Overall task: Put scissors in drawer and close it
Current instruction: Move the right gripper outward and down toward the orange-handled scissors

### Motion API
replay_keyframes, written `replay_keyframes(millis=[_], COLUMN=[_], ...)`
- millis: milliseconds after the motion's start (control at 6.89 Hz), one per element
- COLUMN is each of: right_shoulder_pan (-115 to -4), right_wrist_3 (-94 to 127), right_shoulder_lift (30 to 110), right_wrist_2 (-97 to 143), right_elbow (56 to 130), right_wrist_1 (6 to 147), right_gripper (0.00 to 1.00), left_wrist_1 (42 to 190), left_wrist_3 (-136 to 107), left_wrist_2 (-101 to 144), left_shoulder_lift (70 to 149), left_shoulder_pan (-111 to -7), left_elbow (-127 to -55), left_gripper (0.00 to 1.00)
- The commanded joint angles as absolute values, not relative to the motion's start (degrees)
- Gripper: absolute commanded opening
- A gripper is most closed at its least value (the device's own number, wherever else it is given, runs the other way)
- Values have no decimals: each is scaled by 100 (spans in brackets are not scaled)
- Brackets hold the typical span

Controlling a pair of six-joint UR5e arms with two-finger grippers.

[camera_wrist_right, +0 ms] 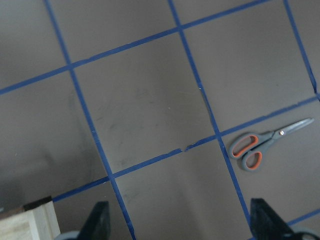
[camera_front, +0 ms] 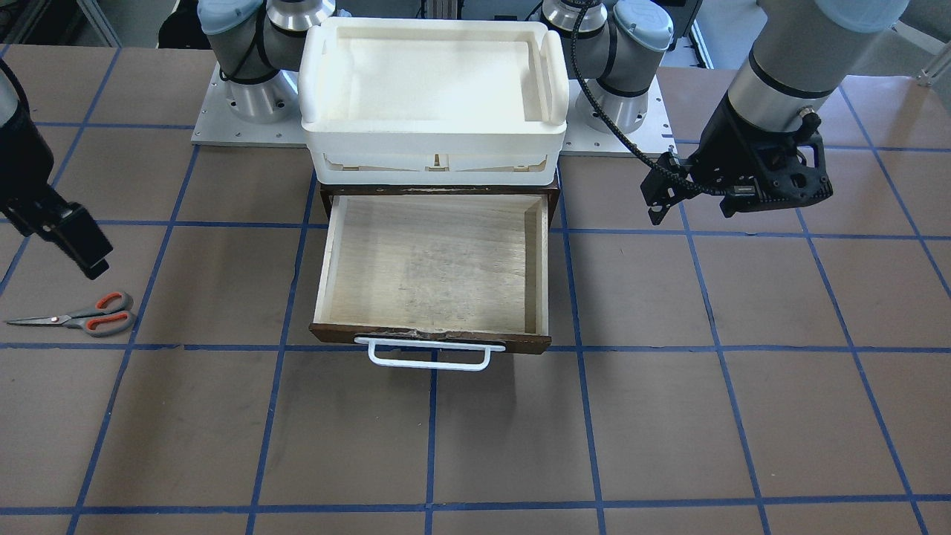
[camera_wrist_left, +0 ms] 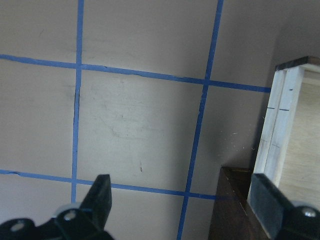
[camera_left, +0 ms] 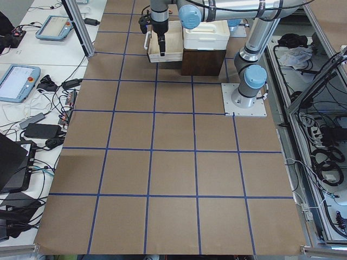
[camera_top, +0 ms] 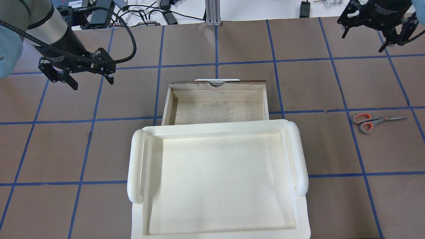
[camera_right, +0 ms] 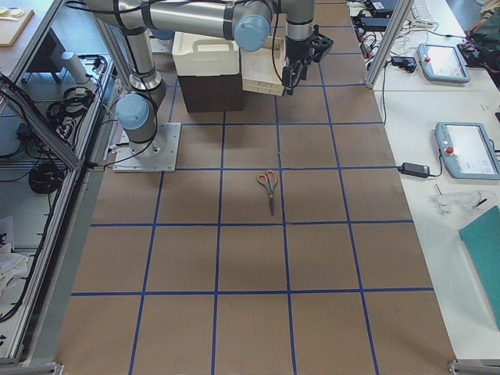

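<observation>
The scissors [camera_front: 82,316], grey handles lined orange-red, lie flat on the table on my right side, blades pointing away from the drawer; they also show in the overhead view [camera_top: 368,121] and right wrist view [camera_wrist_right: 255,147]. The drawer [camera_front: 431,338] is pulled out and empty, its pale wood floor [camera_top: 215,108] bare and its white bar handle [camera_front: 429,358] at the front. My right gripper [camera_top: 362,42] hangs open and empty above the table, beyond the scissors and apart from them. My left gripper [camera_top: 93,84] is open and empty, off the drawer's left side.
A large white plastic tray [camera_top: 136,159] sits on top of the dark cabinet [camera_front: 327,195] that holds the drawer, between the two arm bases. The brown table carries a grid of blue tape lines [camera_front: 431,446].
</observation>
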State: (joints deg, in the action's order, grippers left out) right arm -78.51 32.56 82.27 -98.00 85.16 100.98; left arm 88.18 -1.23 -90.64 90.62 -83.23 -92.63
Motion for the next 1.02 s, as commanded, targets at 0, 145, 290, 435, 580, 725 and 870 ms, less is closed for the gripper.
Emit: replay_keyframes(millis=[0,145,290,435,580,725,870], right_shoulder_pan=[-7595,-7428,-7044,-6414,-5903,-5811,-5731], right_wrist_3=[5438,5588,5572,5511,5163,5133,5098], right_shoulder_lift=[7606,7376,7331,7243,7181,7146,7041], right_wrist_2=[-10517,-10503,-10494,-10024,-9193,-9037,-8992], right_elbow=[8560,8561,8656,9092,9828,10139,10160], right_wrist_1=[10903,11151,11258,11859,12857,13189,13131], right_gripper=[100,100,100,99,100,100,100], left_wrist_1=[8798,8798,8807,8763,8754,8806,8833], left_wrist_3=[-123,-114,-123,-114,-123,-123,-132], left_wrist_2=[-9088,-9079,-9088,-9079,-9088,-9079,-9088], left_shoulder_lift=[8974,9000,8983,8991,9043,9000,9026], left_shoulder_pan=[-8315,-8314,-8288,-8227,-8235,-8235,-8288], left_elbow=[-9404,-9413,-9413,-9413,-9413,-9413,-9422], left_gripper=[100,100,100,100,100,100,100])
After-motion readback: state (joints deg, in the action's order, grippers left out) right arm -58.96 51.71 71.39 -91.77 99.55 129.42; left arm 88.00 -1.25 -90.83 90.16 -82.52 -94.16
